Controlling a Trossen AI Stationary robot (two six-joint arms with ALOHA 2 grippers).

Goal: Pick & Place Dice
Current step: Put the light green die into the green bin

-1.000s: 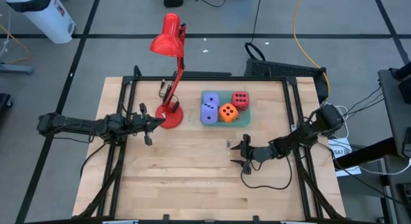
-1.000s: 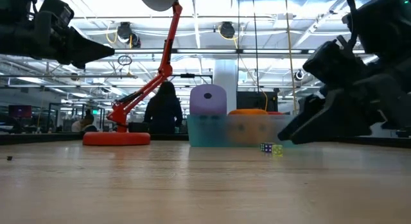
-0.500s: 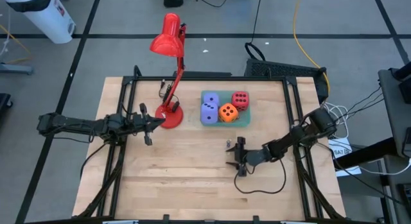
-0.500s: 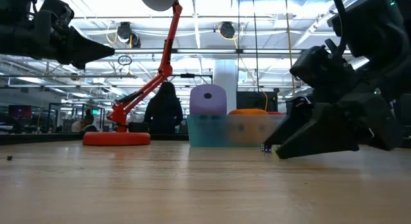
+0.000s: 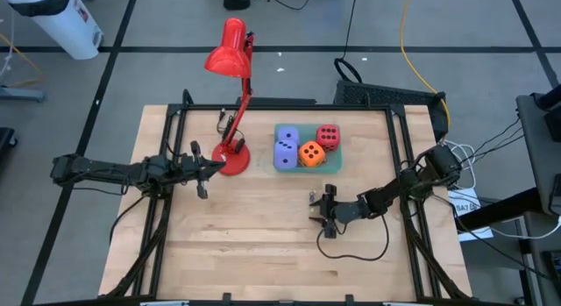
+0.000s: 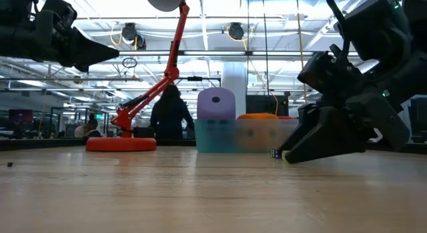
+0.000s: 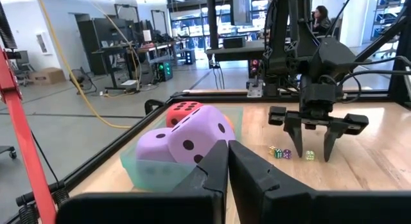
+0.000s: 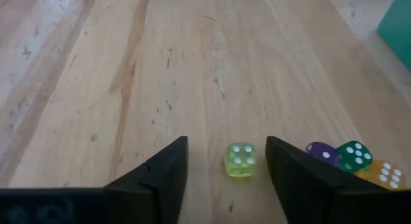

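Four soft dice sit in a teal tray (image 5: 306,166): two lavender-blue (image 5: 286,146), one orange (image 5: 311,153) and one red (image 5: 328,135). They also show in the left wrist view as lavender (image 7: 186,142) and red (image 7: 183,110). Several tiny dice (image 5: 312,196) lie on the wood in front of the tray. My right gripper (image 5: 326,209) is open and low over the table. Its fingers stand on either side of a tiny yellow-green die (image 8: 240,160) without touching it. Purple (image 8: 321,152), green (image 8: 353,153) and yellow (image 8: 383,174) tiny dice lie beside it. My left gripper (image 5: 203,172) is shut and hovers by the lamp base.
A red desk lamp stands on its round base (image 5: 232,157) left of the tray, with its arm leaning toward the far edge. A black frame (image 5: 289,104) rims the table. Bare wood (image 5: 254,236) lies toward the near edge. A person (image 6: 170,113) stands in the room beyond the table.
My right gripper has moved toward the table's left and down toward the tiny dice. Its open fingers now stand around the yellow-green die. In the low view the gripper has come in front of that die. The dice have kept their places.
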